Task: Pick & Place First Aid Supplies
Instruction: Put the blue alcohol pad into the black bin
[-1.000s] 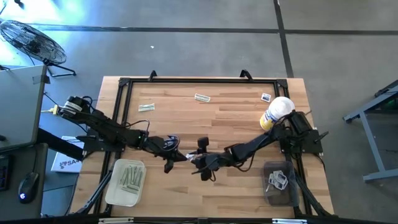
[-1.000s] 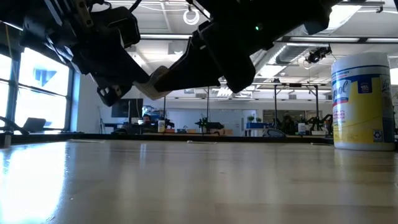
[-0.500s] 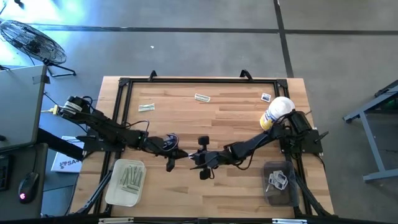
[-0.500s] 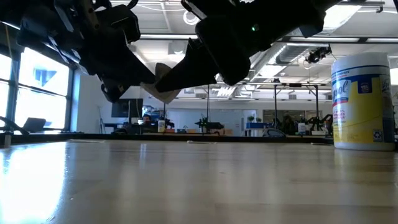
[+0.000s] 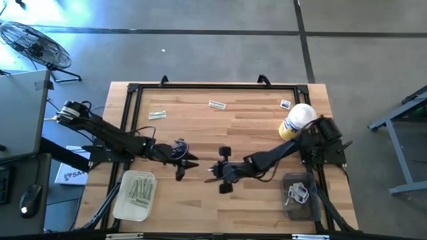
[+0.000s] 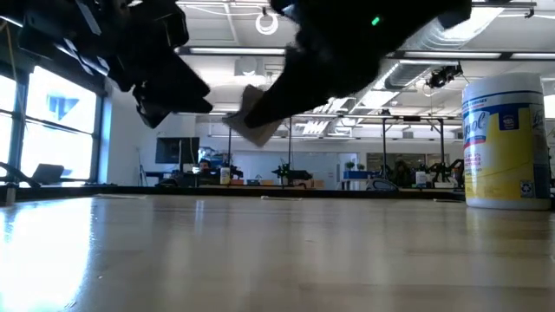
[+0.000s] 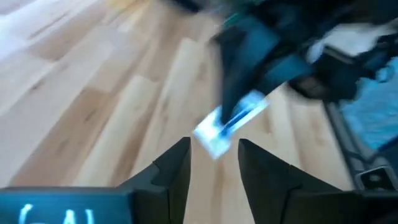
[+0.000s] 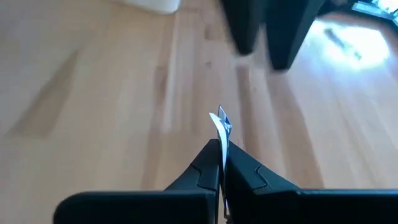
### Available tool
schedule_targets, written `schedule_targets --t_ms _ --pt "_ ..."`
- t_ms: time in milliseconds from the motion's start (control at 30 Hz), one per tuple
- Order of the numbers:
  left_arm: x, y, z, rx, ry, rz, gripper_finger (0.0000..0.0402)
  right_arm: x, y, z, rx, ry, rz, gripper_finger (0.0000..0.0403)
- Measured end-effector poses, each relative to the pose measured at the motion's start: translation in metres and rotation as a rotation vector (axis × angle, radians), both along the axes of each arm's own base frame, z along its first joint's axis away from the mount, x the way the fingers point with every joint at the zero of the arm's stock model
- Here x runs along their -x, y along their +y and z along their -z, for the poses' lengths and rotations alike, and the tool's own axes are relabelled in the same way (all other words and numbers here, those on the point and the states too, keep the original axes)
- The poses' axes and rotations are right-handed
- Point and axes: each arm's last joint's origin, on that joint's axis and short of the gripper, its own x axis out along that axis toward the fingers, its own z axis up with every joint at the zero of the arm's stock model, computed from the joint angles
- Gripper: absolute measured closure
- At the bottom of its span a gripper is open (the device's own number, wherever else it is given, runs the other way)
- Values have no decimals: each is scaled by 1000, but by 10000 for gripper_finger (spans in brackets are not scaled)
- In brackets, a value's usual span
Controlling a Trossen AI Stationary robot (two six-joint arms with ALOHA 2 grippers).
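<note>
Near the bottom of the high view: a pale tray (image 5: 134, 195) at lower left holding narrow strips (image 5: 140, 189) with long axes running roughly up-down in the frame; a dark bin (image 5: 299, 197) at lower right.

At mid-frame, above the wooden table (image 5: 200, 133): right gripper (image 5: 215, 172) just right of centre, fingers pressed together on a small white packet with a blue mark (image 8: 221, 122), held edge-on, long axis pointing straight out past the fingertips. Left gripper (image 5: 190, 163) just left of it, clear of the packet, fingers parted with nothing between them.

Farther up: yellow bottle with white cap (image 5: 296, 120) at right. Near the table's top edge: three loose packets, one strip at left (image 5: 157, 115), one at centre (image 5: 217, 105), both lying roughly left-right, and a small square at upper right (image 5: 285, 104).
</note>
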Motion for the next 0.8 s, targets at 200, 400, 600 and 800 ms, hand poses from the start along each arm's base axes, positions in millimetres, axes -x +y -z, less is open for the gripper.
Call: schedule_targets --t_ms 200,400,600,800 --pt "8 -2 5 -38 85 -41 269 47 15 -35 -109 208 -28 401" --pt "9 -1 8 -42 114 -44 269 111 20 -77 -373 460 14 401" --pt "10 -1 10 -49 133 -44 269 181 27 -102 -544 721 207 402" --pt "10 -1 10 -48 132 -44 269 231 43 -103 -484 865 412 402"
